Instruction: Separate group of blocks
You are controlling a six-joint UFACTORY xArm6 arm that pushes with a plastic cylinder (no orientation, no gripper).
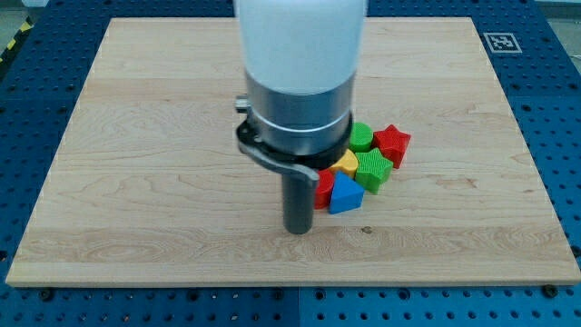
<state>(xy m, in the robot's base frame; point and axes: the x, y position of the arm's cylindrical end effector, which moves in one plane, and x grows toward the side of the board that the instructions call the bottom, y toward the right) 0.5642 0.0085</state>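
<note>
A tight group of blocks lies right of the board's middle. It holds a green round block (362, 137), a red star block (392, 143), a green ribbed block (373, 169), a yellow block (348, 163), a blue triangular block (345, 193) and a red block (325, 190) partly hidden behind the rod. My tip (298, 230) rests on the board just to the view's left of the red and blue blocks, close beside them. The arm's body hides the group's left part.
The wooden board (136, 136) lies on a blue perforated table (558, 109). A black and white marker (500, 42) sits at the board's top right corner. The arm's wide grey and white body (300, 82) covers the board's upper middle.
</note>
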